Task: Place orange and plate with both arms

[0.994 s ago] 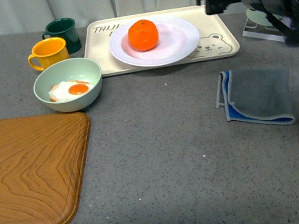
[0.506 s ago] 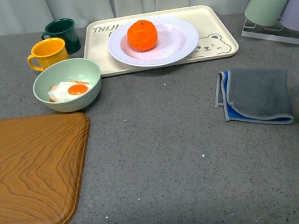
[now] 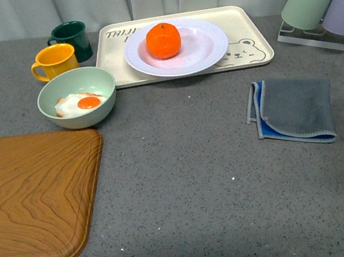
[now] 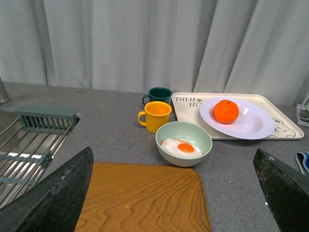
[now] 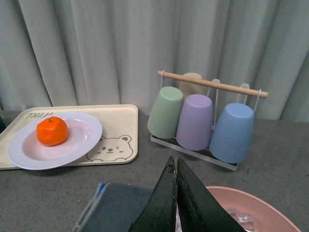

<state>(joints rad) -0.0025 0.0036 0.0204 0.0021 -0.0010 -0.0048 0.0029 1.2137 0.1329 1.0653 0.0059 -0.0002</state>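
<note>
Right hand (image 5: 175, 193) withdrawn, pinched closed, empty; orange (image 3: 163, 40) on plate (image 3: 204, 47) well apart.

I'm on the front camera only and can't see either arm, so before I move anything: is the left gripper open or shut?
Observer: Open. In the left wrist view the left gripper has its jaws spread wide and holds nothing.
Operator: And the other one?
Observer: The right gripper is shut, jaws pressed together, holding nothing.
Operator: How many cups are on the rack? I see two.
Observer: Four: a green cup, a purple cup, a blue cup, and a beige cup behind them.
</note>
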